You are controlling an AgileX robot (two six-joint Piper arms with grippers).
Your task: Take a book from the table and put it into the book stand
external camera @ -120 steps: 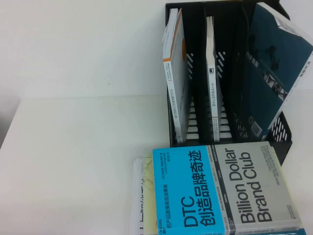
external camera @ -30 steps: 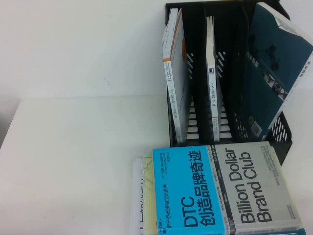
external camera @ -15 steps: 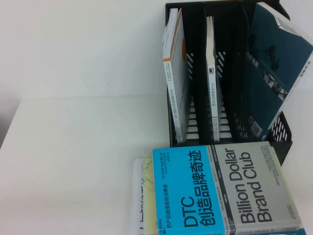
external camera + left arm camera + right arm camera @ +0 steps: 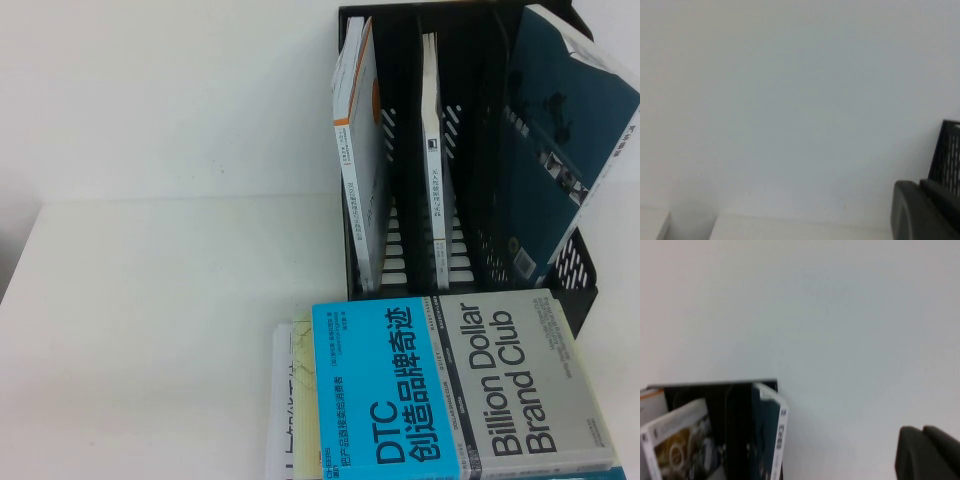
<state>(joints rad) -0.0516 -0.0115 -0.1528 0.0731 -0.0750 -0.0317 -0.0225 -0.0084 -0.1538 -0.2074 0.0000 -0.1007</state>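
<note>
The book (image 4: 460,385), half cyan-blue and half grey with "DTC" and "Billion Dollar Brand Club", lies flat on the table (image 4: 150,300) at the front, on top of other books. The black book stand (image 4: 572,272) stands just behind it; it also shows in the left wrist view (image 4: 950,150) and the right wrist view (image 4: 735,400). Neither gripper shows in the high view. The left gripper (image 4: 921,186) and right gripper (image 4: 923,430) each show only dark fingertips lying together against the white wall, holding nothing and away from the book.
A pale yellow-green book (image 4: 295,400) sticks out left from under the book. In the stand, a white book (image 4: 360,170) leans in the left slot, a thin one (image 4: 432,130) in the middle, a large dark teal book (image 4: 565,130) on the right.
</note>
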